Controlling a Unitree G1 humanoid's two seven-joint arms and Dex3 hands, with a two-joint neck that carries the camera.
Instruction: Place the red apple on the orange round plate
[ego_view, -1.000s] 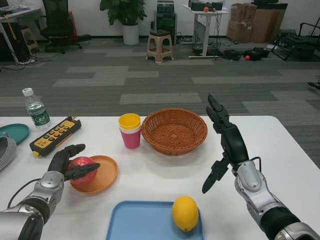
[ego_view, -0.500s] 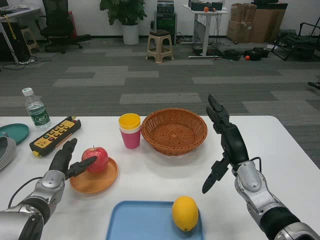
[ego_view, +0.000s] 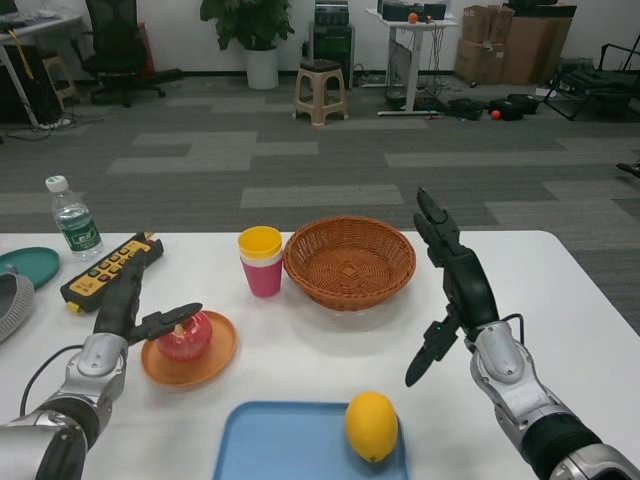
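left hand (ego_view: 128, 318) has opened and drawn back to the left since half a second ago, leaving the red apple (ego_view: 186, 337) settled lower on the orange round plate (ego_view: 218, 352).
placing looks done as far as this view shows: the apple sits on the plate at the near left of the white table (ego_view: 330, 330), and the left hand's fingers are spread and hold nothing, one fingertip just above the apple's top, whether touching i cannot tell. what remains, i judge, is only to lift that hand clear. the apple is red, glossy and round, with a paler patch near its stem, and seems to rest steadily. right hand (ego_view: 452, 290) waits raised at the right with its fingers apart, empty, beside the wicker basket (ego_view: 349, 262).
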